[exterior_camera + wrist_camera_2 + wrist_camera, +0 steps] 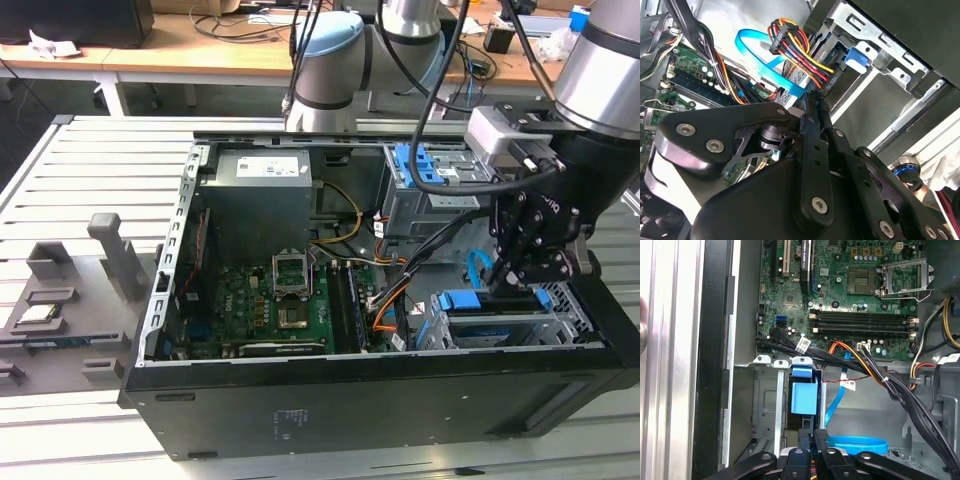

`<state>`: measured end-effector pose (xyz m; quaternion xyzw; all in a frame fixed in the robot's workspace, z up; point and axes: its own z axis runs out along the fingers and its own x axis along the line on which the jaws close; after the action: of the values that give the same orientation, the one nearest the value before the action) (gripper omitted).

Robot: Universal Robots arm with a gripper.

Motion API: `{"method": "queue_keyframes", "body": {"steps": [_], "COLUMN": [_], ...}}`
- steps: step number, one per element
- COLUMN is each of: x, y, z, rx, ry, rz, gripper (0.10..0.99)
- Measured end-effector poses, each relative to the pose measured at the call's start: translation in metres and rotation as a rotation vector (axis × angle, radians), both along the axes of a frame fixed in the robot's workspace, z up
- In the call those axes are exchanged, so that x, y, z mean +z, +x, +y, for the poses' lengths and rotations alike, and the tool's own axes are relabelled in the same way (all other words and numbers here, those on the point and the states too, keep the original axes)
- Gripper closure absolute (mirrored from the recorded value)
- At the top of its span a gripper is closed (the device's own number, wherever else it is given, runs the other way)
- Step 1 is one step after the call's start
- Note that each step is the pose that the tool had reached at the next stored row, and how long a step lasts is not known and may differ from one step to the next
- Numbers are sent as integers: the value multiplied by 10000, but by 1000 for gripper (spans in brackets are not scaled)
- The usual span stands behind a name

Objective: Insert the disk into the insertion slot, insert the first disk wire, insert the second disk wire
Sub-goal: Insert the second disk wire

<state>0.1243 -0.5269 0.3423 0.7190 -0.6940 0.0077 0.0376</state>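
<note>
Gripper (pixel 525 272) down inside the open computer case (pixel 300 420), at the low drive cage (pixel 560 322) on the exterior view's right. Fingers (pixel 812 117) pinched together on the plug end of the blue ribbon cable. Plug points toward the drive (pixel 480 335) with its blue bracket (pixel 804 397), seated flat in the cage. Rest of the cable (pixel 762 60) loops just beside.

Thick black cables (pixel 900 390) and the light-blue ribbon (pixel 860 444) crowd the gap beside the drive cage (pixel 560 320); the motherboard (pixel 270 300) lies open.
</note>
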Motion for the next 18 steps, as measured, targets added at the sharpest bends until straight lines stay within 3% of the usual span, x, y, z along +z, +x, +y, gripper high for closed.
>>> {"method": "queue_keyframes", "body": {"steps": [6,7,8,10,11,13,16,18], "x": [-14,9,135,232,300,403,510,516], "y": [5,5,5,5,4,5,5,5], "z": [-1,-2,10,35,45,55,57,57], "rx": [1,0,0,0,0,0,0,0], "ry": [0,-2,0,-1,-1,-1,-1,1], "rz": [0,0,0,0,0,0,0,0], "gripper": [918,851,851,867,933,980,980,980]}}
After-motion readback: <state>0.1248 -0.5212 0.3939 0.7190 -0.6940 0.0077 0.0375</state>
